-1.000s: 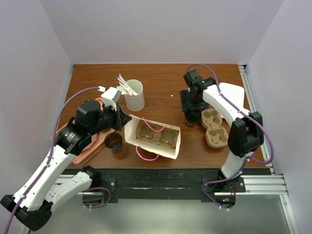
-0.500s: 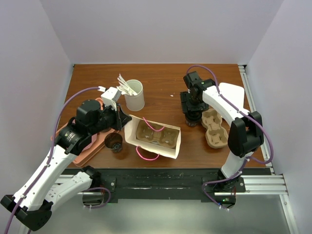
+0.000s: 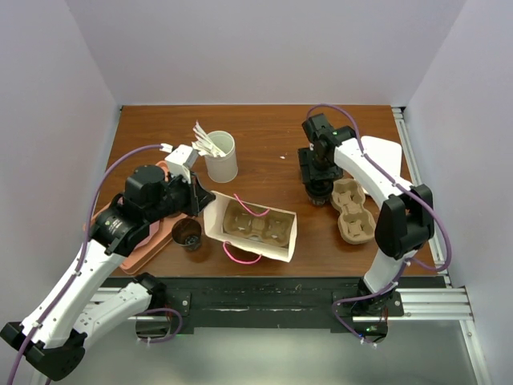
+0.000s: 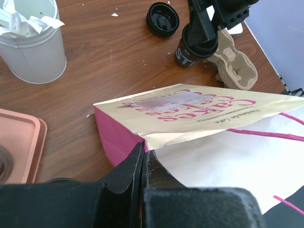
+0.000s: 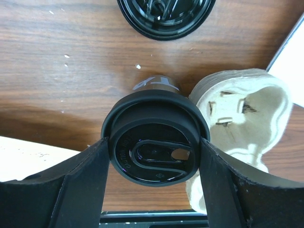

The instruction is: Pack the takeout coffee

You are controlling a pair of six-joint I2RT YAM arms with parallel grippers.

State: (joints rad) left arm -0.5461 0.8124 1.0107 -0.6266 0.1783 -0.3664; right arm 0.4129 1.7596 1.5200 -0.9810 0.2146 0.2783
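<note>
Packing was not yet done: takeout coffee (image 5: 156, 137) was seen upright on the table (image 3: 272, 136) beside the pulp carrier (image 5: 247, 109), its lid flanked by the right gripper (image 5: 153, 154), clamped or not could not be told; the bag (image 4: 199, 109) edge was pinched in the closed left gripper (image 4: 142, 161)

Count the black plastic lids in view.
2. One lid caps the takeout coffee between the right tool's fingers; a loose lid lies on the table beyond it. More may be hidden.
</note>
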